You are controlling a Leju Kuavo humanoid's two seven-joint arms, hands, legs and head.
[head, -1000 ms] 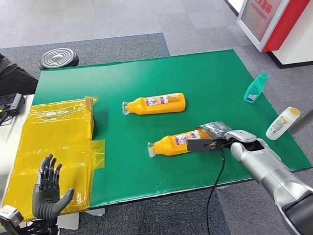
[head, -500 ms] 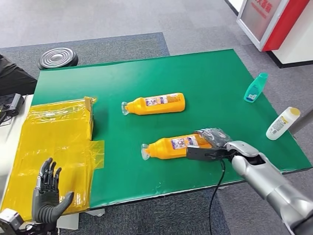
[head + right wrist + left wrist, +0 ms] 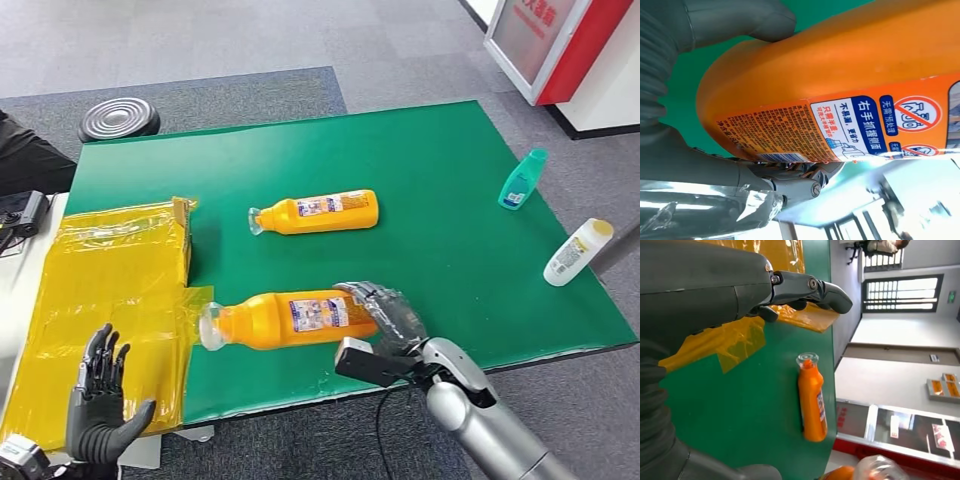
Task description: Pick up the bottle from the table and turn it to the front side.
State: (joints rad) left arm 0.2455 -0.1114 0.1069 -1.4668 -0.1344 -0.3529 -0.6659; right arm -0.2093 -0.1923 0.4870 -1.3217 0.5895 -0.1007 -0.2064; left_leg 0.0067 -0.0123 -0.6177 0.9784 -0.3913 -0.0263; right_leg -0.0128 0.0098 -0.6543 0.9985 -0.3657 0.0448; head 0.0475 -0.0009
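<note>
My right hand (image 3: 385, 315) grips the base of the orange bottle (image 3: 290, 318), which lies sideways above the green table (image 3: 453, 180), its neck pointing away from my palm. My left hand (image 3: 98, 395) hangs empty, fingers spread, beside the yellow sheet (image 3: 98, 270).

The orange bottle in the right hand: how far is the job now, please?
Done: the right hand grips the near orange bottle at its base, apparently lifted off the green table. In hand: the bottle lies sideways, its printed label showing in the head view. Left: whether this is the front side cannot be told; turning may remain. The left hand is open, holding nothing; the second orange bottle lies untouched.
</note>
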